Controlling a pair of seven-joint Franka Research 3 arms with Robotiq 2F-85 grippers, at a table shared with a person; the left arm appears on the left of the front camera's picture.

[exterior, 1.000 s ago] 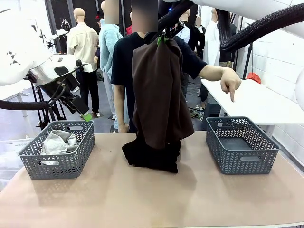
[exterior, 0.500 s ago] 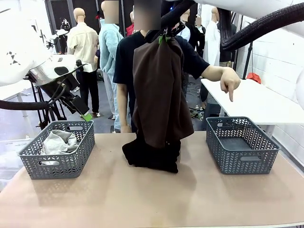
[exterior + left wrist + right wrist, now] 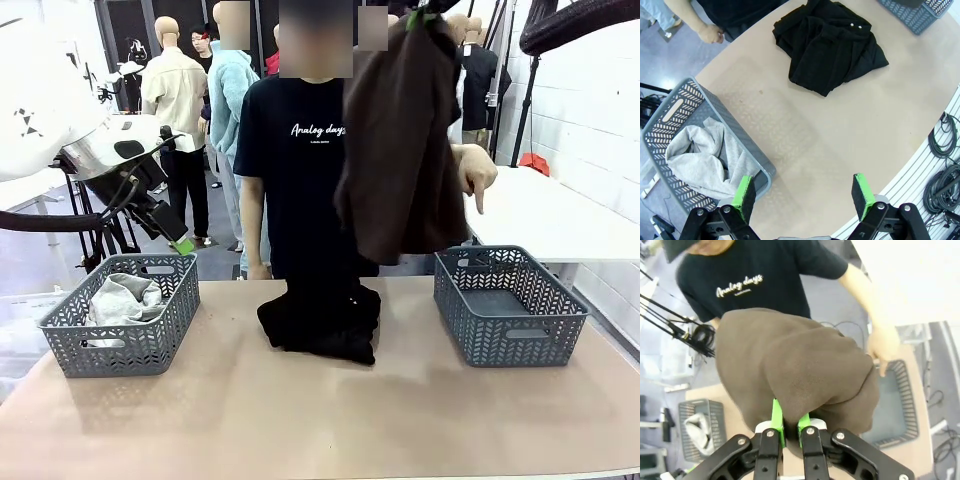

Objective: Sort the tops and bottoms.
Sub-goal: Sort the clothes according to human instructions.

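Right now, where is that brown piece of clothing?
In the front view the brown garment hangs from the right tool, right of centre, above the gap between the black pile and the right-hand basket.

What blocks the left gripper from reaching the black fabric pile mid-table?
Likely nothing, so yes: the left gripper hangs open, bare table lies between it and the uncovered black fabric pile, and the right gripper holds the dark brown garment up to the side.

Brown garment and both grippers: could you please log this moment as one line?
right gripper: shut on brown garment, aloft | left gripper: open | person's hand: pointing toward right basket
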